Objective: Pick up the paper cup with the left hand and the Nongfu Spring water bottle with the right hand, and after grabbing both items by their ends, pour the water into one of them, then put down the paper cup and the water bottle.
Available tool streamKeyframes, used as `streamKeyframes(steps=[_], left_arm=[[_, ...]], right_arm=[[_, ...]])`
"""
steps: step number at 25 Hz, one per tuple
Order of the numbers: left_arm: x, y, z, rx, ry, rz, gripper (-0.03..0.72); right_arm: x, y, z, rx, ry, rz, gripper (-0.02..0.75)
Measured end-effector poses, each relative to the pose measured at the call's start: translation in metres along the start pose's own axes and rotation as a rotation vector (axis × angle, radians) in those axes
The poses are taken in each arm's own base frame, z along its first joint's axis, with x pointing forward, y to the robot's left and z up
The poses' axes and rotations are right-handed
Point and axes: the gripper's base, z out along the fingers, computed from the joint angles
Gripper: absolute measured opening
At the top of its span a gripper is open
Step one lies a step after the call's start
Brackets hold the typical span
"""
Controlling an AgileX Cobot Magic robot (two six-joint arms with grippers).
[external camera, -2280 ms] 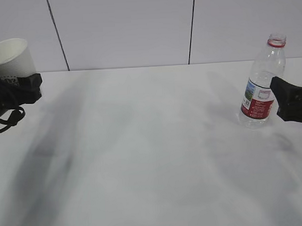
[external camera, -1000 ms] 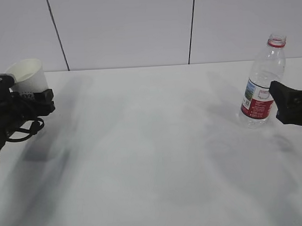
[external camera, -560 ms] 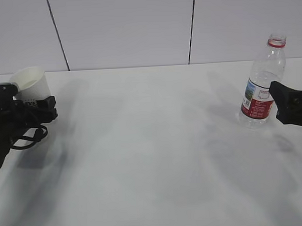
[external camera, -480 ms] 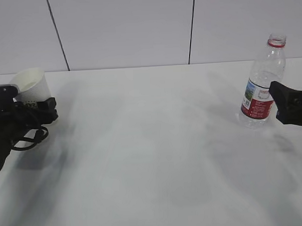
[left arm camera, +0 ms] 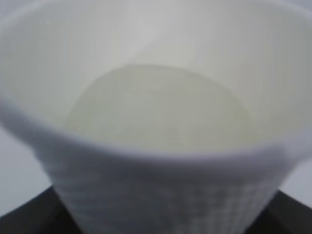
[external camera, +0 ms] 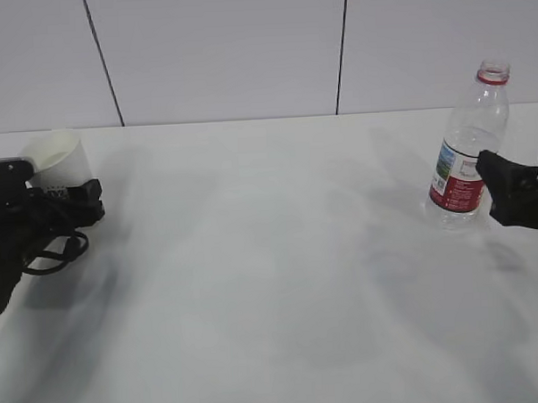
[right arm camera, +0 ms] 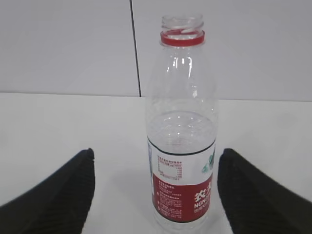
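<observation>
The white bench (external camera: pixel 272 282) spreads smooth and matte, bare across its middle. On the right edge, the right hand's claw (right arm camera: pixel 155 187) stands wide open, its two black ribbed fingers apart on either side of the Nongfu Spring water bottle (right arm camera: pixel 181 141) and clear of it, gripping nothing. The bottle stands upright on the bench, capless, thin clear ribbed plastic with a red neck ring and a red-and-white label; the water (right arm camera: pixel 181 129) reaches roughly to the label's top edge.

On the far left, the left hand's claw (external camera: pixel 59 203) sits around the lower wall of the paper cup (external camera: pixel 60 159), jaws set to the cup's width; it appears to hold the cup, which is low, at or just above the bench. The cup is tapered white paper, dimpled outside and smooth inside.

By my judgement the set-down step is in hand: bottle not held, cup yet to be released. Next, the left claw should open and back away without tipping the light cup.
</observation>
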Motion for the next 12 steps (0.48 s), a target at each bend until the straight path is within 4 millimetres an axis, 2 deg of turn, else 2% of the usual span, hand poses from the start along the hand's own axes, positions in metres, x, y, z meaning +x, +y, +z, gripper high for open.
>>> streamKeyframes(steps=[12], left_arm=[[0.0088, 0.0013, 0.0026, 0.006, -0.038, 0.002, 0.538]], right_arm=[[0.0008, 0.0008, 0.0000, -0.009, 0.008, 0.002, 0.587]])
